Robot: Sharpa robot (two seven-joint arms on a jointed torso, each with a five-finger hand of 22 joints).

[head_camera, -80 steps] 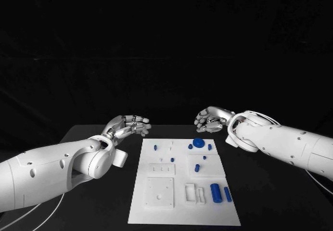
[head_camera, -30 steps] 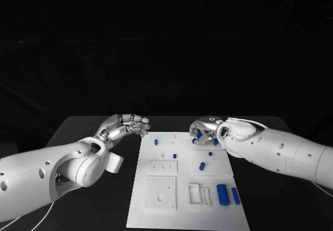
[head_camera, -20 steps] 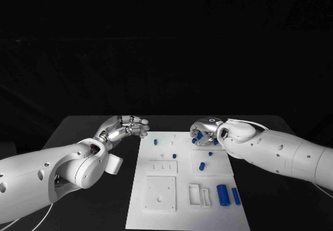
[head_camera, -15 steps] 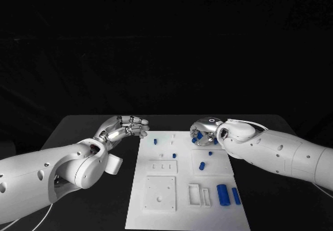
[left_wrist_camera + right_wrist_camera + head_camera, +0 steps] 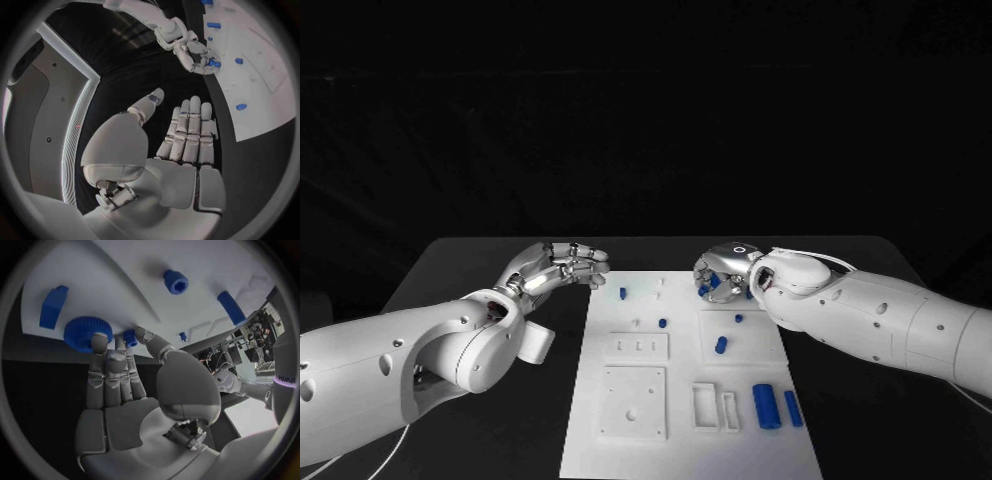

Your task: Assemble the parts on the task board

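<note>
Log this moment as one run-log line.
left hand: open, beside board | right hand: fingertips at blue gear, far board edge | grip: not closed

**Blue parts scattered on the white board**

The task board point(image 5: 689, 430) lies flat, long side running away from the robot. At its far end sits a ridged blue wheel point(image 5: 87, 333), with a small blue block point(image 5: 54, 306) just beside it. A small peg point(image 5: 721, 345) lies mid-board. Two blue cylinders point(image 5: 764, 405) rest side by side near the right edge.
</note>
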